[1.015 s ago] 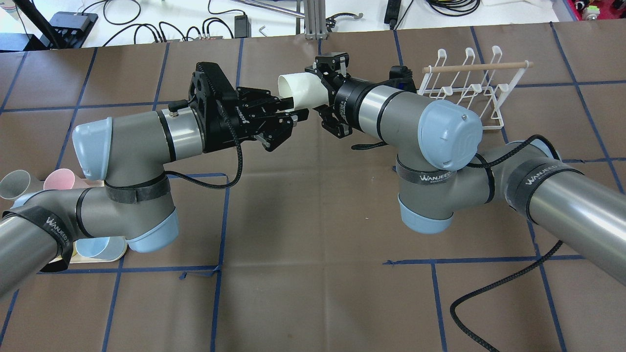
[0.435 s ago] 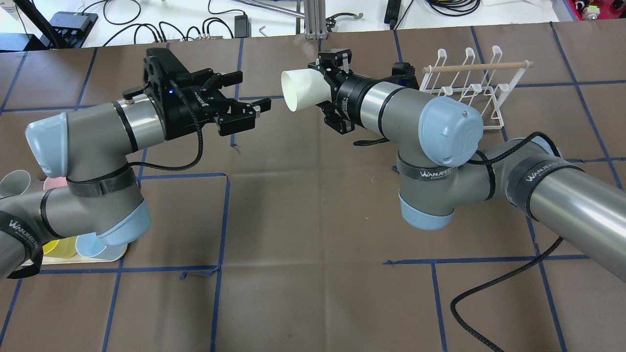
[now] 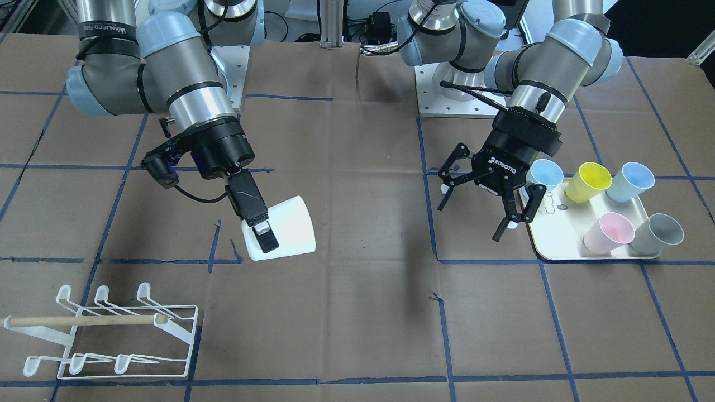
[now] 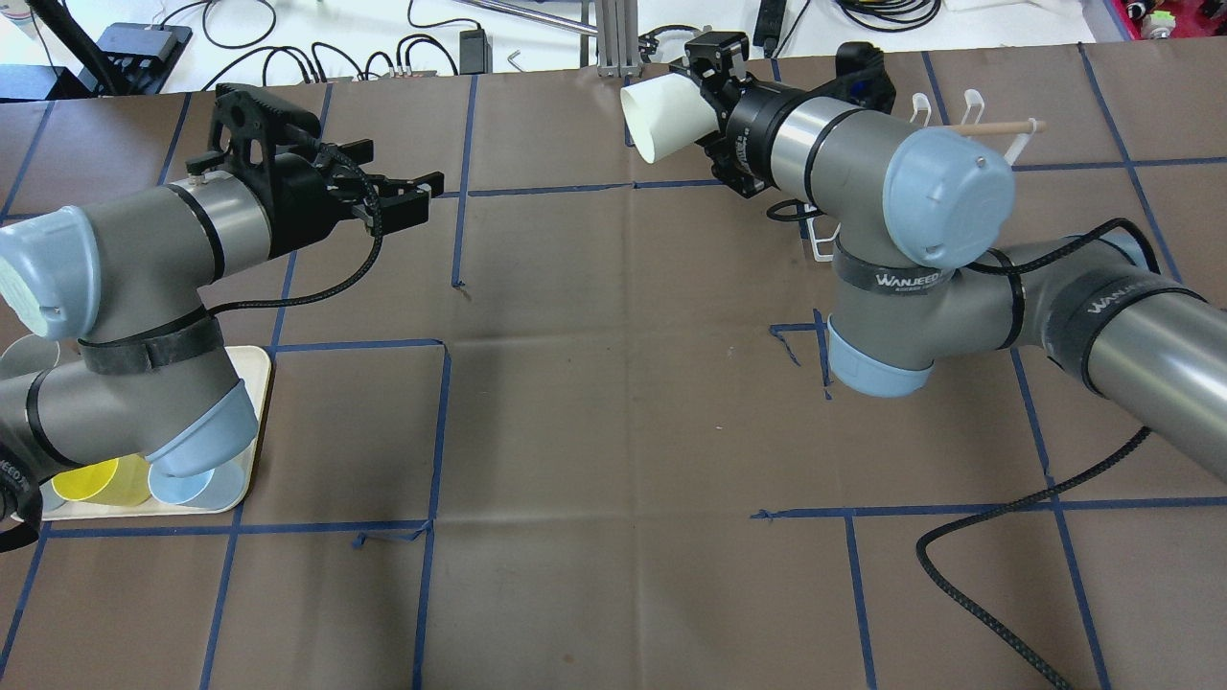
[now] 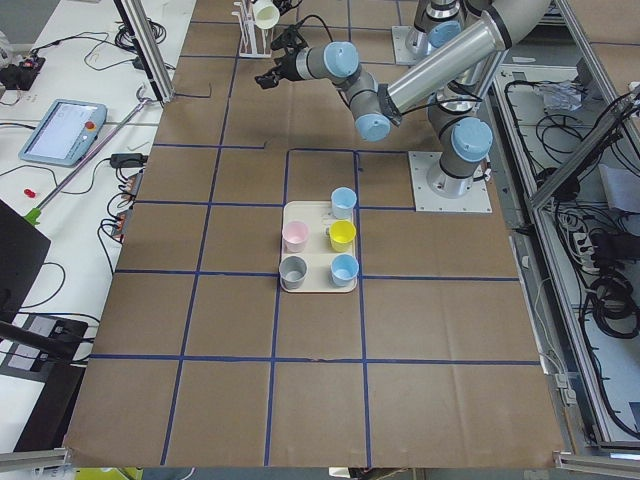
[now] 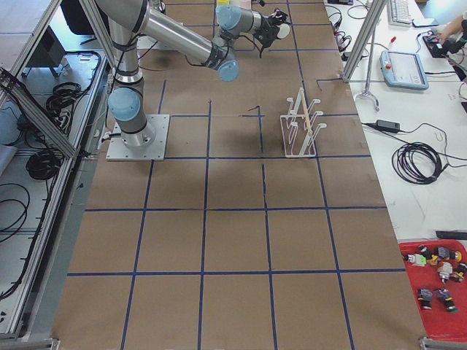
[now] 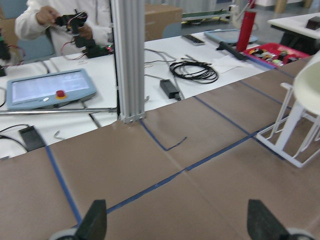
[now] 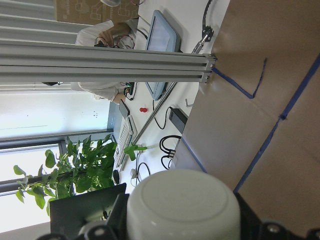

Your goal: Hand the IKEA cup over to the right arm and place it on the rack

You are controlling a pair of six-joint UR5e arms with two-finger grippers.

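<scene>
The white IKEA cup (image 3: 287,226) hangs above the table on its side, with my right gripper (image 3: 267,233) shut on its base end. In the overhead view the cup (image 4: 661,120) points its mouth left, held by the right gripper (image 4: 707,103) at the far middle. The right wrist view shows the cup's base (image 8: 182,205) close up. My left gripper (image 3: 468,223) is open and holds nothing, well apart from the cup, also seen in the overhead view (image 4: 427,190). The white wire rack (image 3: 106,335) stands at the table's far right, partly hidden behind the right arm in the overhead view (image 4: 973,115).
A cream tray (image 3: 550,245) with several coloured cups sits under the left arm. A person works at the bench beyond the table (image 7: 55,25). A metal post (image 7: 129,60) stands at the far edge. A black cable (image 4: 997,546) lies near the front right.
The left gripper has drawn back to the left, away from the cup. The right arm has carried the cup farther away and to the right, still left of the rack.
</scene>
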